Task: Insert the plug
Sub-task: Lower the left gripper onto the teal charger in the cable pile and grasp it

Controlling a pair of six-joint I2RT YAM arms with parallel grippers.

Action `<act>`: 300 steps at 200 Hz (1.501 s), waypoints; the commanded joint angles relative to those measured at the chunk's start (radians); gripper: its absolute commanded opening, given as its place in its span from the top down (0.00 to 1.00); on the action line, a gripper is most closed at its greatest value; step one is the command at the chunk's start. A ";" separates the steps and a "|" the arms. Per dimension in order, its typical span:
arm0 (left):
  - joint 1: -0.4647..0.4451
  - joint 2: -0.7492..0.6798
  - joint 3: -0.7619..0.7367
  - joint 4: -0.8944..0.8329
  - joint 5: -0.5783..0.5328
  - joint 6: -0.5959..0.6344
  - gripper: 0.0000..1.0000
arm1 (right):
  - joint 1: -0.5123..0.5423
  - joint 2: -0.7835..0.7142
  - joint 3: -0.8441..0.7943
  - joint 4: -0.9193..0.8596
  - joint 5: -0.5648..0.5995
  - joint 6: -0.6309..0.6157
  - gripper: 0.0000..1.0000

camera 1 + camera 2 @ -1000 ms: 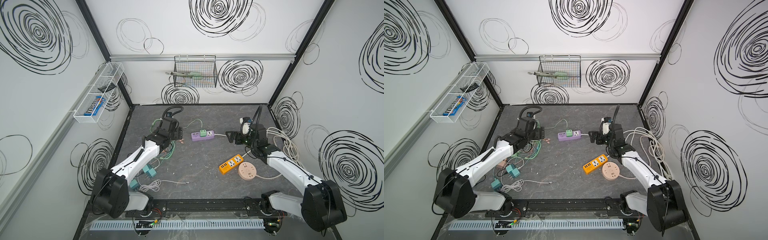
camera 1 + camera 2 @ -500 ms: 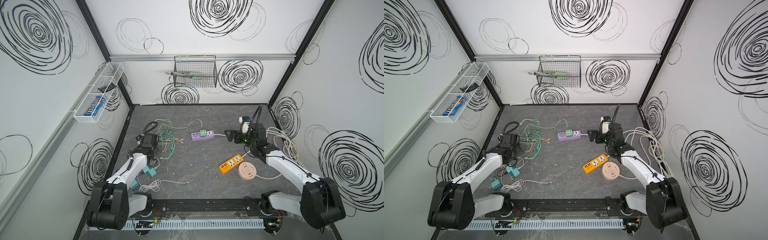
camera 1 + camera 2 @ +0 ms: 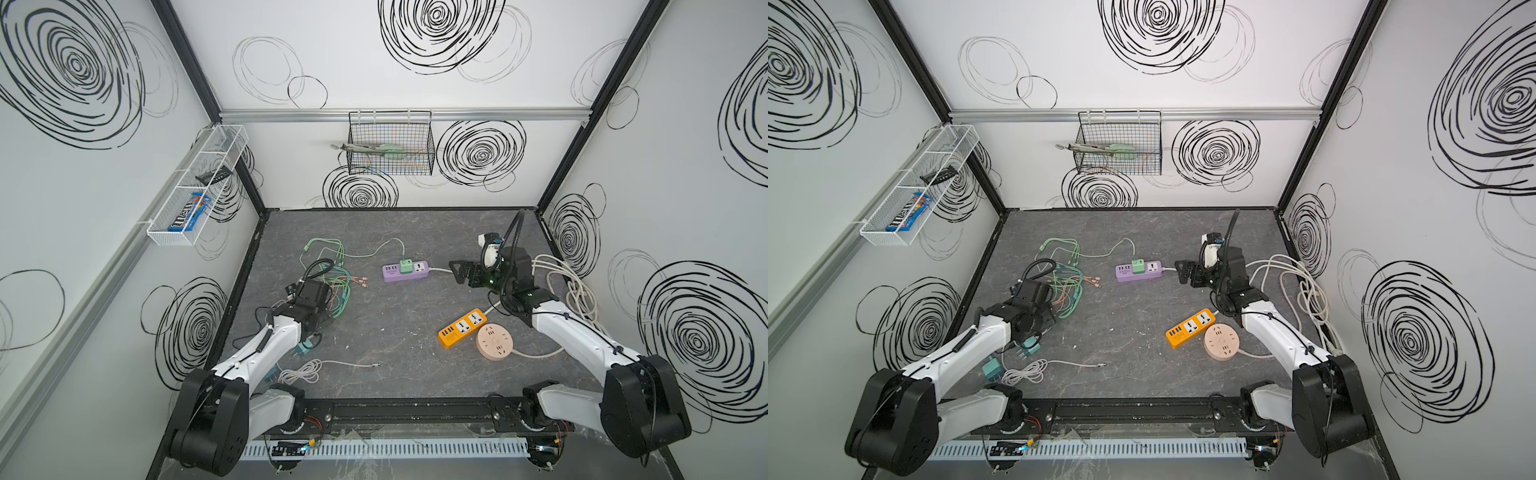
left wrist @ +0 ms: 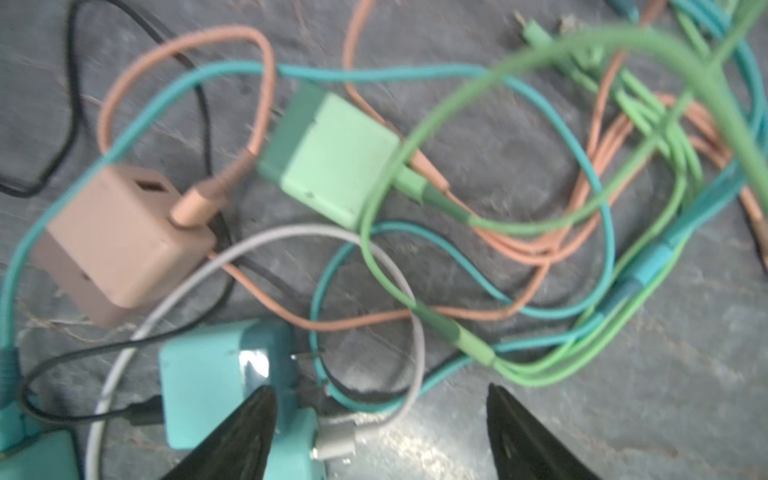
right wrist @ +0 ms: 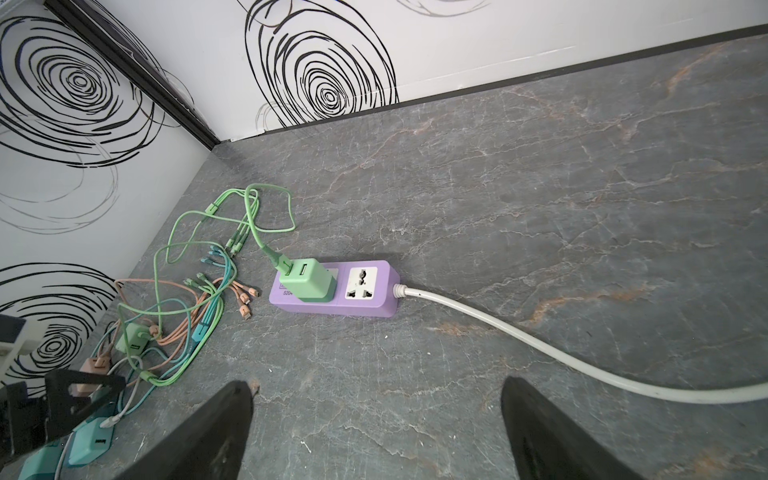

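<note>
Looks like pick step: left gripper (image 4: 379,390) fingers spread, empty, teal charger plug (image 4: 208,395) beside one finger on bench (image 4: 540,415); right gripper (image 5: 376,384) fingers wide, empty, near purple power strip (image 5: 386,291); next likely: grip plug body, carry to free socket (image 5: 362,283)

On the table (image 3: 395,386), centre-back: rear power strip (image 3: 419,271), charger (image 3: 406,266) plugged into its top. Left of it: cable tangle (image 3: 340,291), loose chargers (image 4: 338,160) lying among the loops. Front right: front power strip (image 3: 462,333), round socket hub (image 3: 495,347) just beside it on the right. Coiled cable (image 3: 299,372) front left. Wire basket (image 3: 390,166) on back wall; shelf (image 3: 170,241) on left wall.
</note>
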 commanded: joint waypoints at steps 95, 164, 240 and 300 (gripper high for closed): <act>-0.221 0.353 0.196 0.153 0.168 0.054 0.50 | 0.000 0.012 -0.018 0.027 0.017 0.008 0.03; -0.294 0.556 0.510 0.092 0.114 0.122 0.56 | -0.001 0.005 -0.014 0.008 0.037 -0.011 0.03; -0.406 0.396 0.403 -0.062 0.126 0.240 0.06 | -0.001 0.026 -0.008 0.009 0.026 -0.013 0.03; -0.496 0.544 0.519 -0.033 0.069 0.131 0.04 | -0.001 0.017 -0.009 0.011 0.024 -0.011 0.03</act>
